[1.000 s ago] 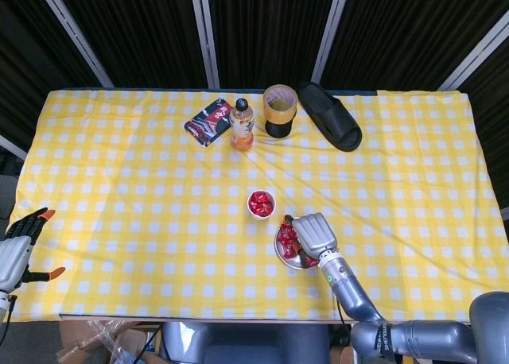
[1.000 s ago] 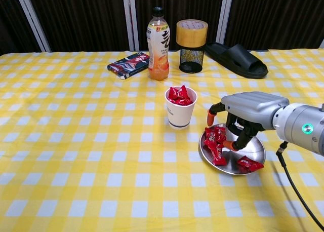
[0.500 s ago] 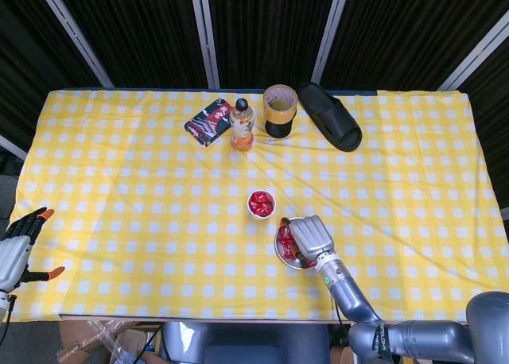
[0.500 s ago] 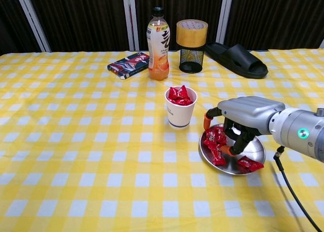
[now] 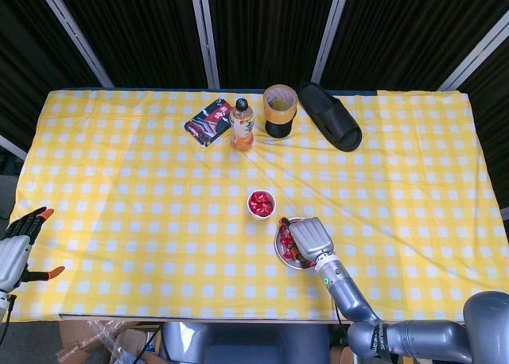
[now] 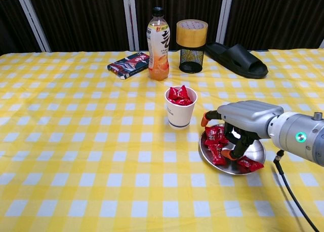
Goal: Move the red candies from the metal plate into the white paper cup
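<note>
Red candies (image 6: pixel 214 142) lie heaped on the metal plate (image 6: pixel 254 149), mostly on the side nearest the white paper cup (image 6: pixel 180 114), with one more wrapped piece (image 6: pixel 250 164) at the plate's near rim; the cup, just beside the plate, already holds a mound of them up to its brim. They look like small sweets in crinkly foil, so I would judge them light, a bit slippery and inclined to slide on the smooth metal; pinching one across its middle or by a twisted wrapper end seems the safest hold, taking a piece off the top of the heap and not scraping along the dish. The right robot hand (image 6: pixel 242 121) hangs low over the plate, palm down, its orange-tipped fingers (image 6: pixel 227 154) curled toward the candies, one tip right at the heap. Whether anything is actually caught between those fingers I cannot tell, since the palm covers the spot in both views. From above, the same robot hand (image 5: pixel 307 238) hides most of the plate, so how many candies remain is uncertain. The left robot hand (image 5: pixel 17 245) sits well away from the cup at the left edge of the yellow checked surface (image 5: pixel 143 181), fingers spread and holding nothing, its arm cut off by the frame.
</note>
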`<state>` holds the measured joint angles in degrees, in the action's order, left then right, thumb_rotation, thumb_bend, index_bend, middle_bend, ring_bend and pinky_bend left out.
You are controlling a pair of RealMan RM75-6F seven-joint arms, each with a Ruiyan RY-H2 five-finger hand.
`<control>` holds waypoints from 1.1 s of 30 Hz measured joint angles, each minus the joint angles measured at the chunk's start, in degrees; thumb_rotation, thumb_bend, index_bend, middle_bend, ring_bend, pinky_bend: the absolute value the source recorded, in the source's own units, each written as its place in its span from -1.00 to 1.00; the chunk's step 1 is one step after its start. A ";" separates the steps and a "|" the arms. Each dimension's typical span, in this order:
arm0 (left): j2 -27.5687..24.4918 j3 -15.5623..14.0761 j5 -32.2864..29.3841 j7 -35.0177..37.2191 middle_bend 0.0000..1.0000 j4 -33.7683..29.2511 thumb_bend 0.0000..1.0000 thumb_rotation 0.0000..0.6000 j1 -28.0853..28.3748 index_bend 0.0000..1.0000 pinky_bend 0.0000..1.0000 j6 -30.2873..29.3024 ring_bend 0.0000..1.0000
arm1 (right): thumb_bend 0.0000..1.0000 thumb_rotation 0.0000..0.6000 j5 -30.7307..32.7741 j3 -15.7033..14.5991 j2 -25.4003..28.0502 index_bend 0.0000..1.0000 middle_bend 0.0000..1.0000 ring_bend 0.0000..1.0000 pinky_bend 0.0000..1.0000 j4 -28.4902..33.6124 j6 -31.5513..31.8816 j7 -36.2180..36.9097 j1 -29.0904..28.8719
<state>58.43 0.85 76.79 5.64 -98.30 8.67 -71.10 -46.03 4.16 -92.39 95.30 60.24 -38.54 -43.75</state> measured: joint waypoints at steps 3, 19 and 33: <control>0.00 0.00 -0.01 0.03 -1.00 0.01 -0.85 1.00 -0.01 -0.95 -1.00 0.01 -1.00 | -0.19 1.00 0.01 -0.13 -0.04 -0.19 0.66 0.88 1.00 -0.34 -0.08 0.20 0.14; -0.02 0.00 -0.04 0.02 -1.00 0.01 -0.85 1.00 -0.01 -0.95 -1.00 0.05 -1.00 | -0.19 1.00 -1.11 0.25 0.76 -0.16 0.66 0.88 1.00 -0.31 0.15 1.48 0.73; -0.04 -0.09 0.29 0.09 -1.00 0.02 -0.85 1.00 -0.05 -0.95 -1.00 -0.06 -1.00 | -0.19 1.00 -0.14 -0.49 3.03 -0.20 0.66 0.88 1.00 3.34 2.53 -1.80 1.24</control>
<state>58.38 0.76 77.08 5.73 -98.29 8.61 -71.16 -46.17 3.67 -89.36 98.63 62.77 -40.34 -42.51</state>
